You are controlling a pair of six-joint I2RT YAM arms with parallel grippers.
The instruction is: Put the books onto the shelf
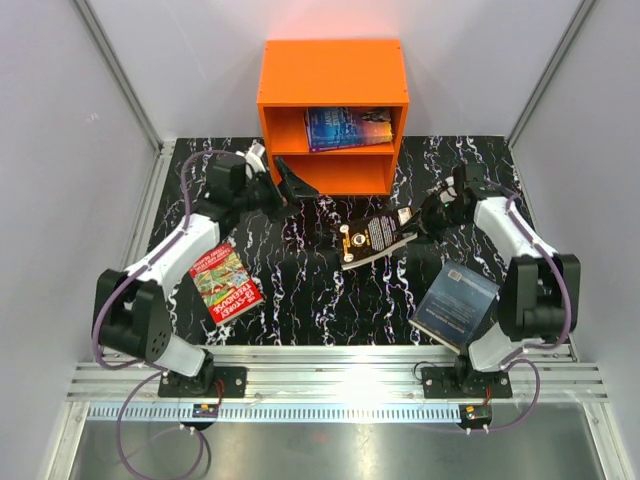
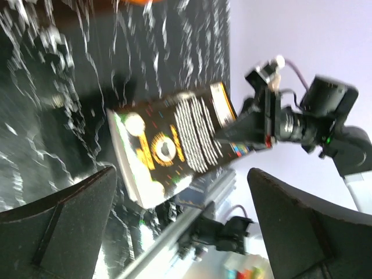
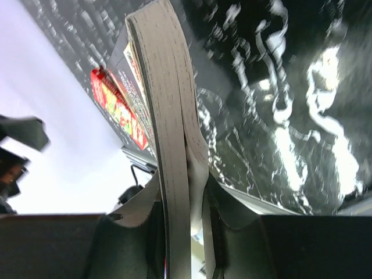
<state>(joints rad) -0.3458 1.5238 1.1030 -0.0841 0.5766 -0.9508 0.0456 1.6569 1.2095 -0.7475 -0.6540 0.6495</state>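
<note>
Trouble may loom mid-bench point(image 1: 320, 300) as the right end effector point(image 1: 413, 228) pinches the black gold-ornamented book point(image 1: 370, 240) by 1 edge, pages parted, so it could sag or slip short of the orange shelf point(image 1: 330, 70) at the far edge; left end effector point(image 1: 292, 186) spread.

looks like a robotics lab test cell: plain white panels point(image 1: 60, 120) walling in a black marbled table point(image 1: 320, 300) around the left claw point(image 1: 293, 183) and right claw point(image 1: 410, 228), slotted aluminium rail point(image 1: 330, 382) behind them.
</note>
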